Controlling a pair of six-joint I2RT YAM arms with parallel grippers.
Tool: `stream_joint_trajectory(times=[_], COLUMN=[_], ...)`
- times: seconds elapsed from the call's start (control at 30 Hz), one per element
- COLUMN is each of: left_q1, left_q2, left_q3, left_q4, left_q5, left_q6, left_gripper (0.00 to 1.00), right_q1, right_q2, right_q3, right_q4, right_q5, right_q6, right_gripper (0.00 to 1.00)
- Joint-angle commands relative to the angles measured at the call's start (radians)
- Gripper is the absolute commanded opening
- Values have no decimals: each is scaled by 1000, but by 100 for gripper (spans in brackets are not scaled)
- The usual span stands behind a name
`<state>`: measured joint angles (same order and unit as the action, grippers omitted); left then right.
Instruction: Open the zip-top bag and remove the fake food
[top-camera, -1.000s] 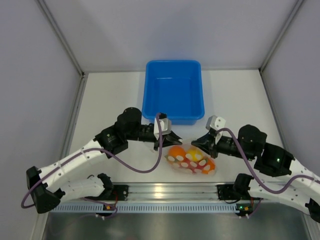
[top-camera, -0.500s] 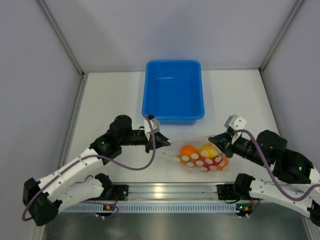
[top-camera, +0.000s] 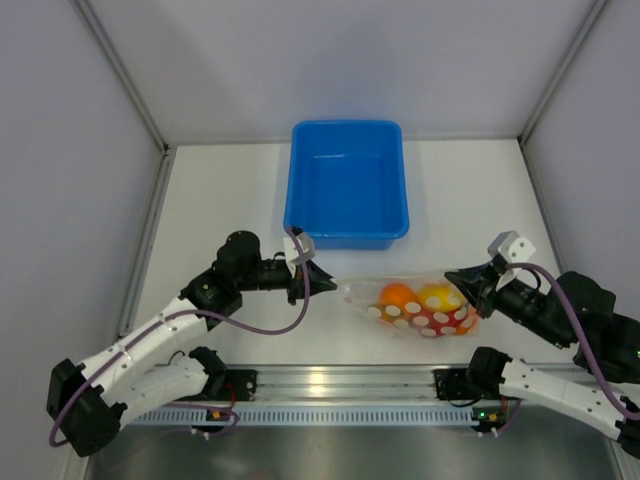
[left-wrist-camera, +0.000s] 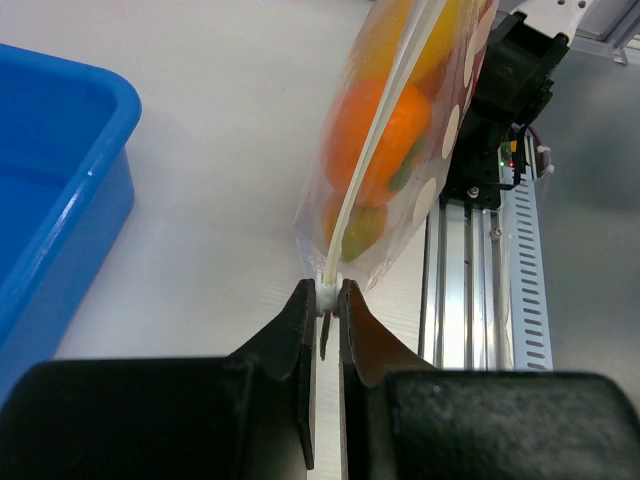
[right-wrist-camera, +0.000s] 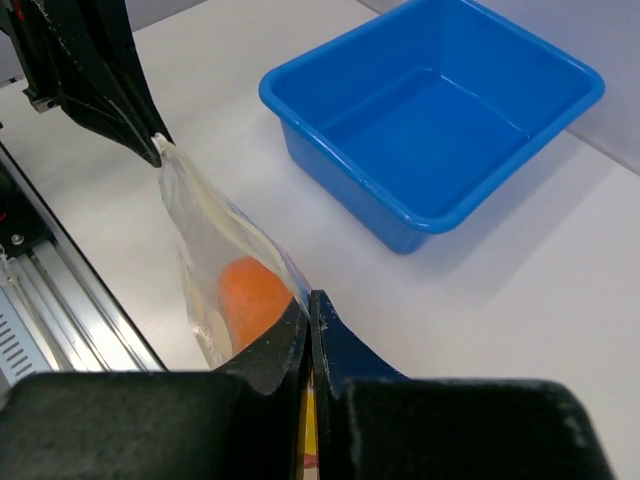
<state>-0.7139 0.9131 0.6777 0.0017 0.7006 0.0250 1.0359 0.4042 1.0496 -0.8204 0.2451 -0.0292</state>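
The zip-top bag (top-camera: 415, 307) is clear with white dots and is stretched between my two grippers above the table. It holds the fake food (top-camera: 420, 300): orange, yellow and red pieces. My left gripper (top-camera: 328, 282) is shut on the white zipper slider (left-wrist-camera: 328, 295) at the bag's left end. My right gripper (top-camera: 463, 282) is shut on the bag's right edge (right-wrist-camera: 300, 300). In the right wrist view an orange piece (right-wrist-camera: 250, 300) shows through the plastic. In the left wrist view the orange food (left-wrist-camera: 385, 140) hangs just past the slider.
A blue plastic tub (top-camera: 347, 185) stands behind the bag, at the middle back of the white table. The aluminium rail (top-camera: 340, 380) runs along the near edge. Grey walls close the sides and back.
Both grippers have drawn apart: the right one moved right with the bag and its food, the left one moved slightly left. The bag now lies stretched out long.
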Motion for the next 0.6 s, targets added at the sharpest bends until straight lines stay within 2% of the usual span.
stream_joint_trajectory(times=[0.0, 0.1, 0.13, 0.2, 0.23, 0.33, 0.4, 0.57], left_q1=[16, 18, 18, 17, 18, 17, 16, 8], left_q2=[9, 16, 18, 32, 38, 75, 113, 158], left_q3=[-4, 3, 9, 34, 46, 103, 137, 224], left_q4=[23, 6, 6, 7, 6, 9, 9, 20], left_q5=[22, 31, 31, 46, 83, 56, 68, 123], left_q6=[-7, -4, -7, -20, -22, -71, -76, -88], left_gripper=[0, 1, 8, 32, 37, 53, 59, 66], right_q1=[-7, -7, -7, -7, -7, -7, -7, -7], right_q2=[-18, -21, -24, -27, -30, -31, -38, -19], right_q3=[49, 47, 47, 40, 33, -17, -66, -112], right_q4=[24, 24, 24, 35, 43, 98, 142, 175], right_q5=[51, 68, 65, 11, -10, -75, -99, -119], right_q6=[8, 9, 9, 2, 2, -6, -12, -14], right_gripper=[0, 0, 0, 0, 0, 0, 0, 0])
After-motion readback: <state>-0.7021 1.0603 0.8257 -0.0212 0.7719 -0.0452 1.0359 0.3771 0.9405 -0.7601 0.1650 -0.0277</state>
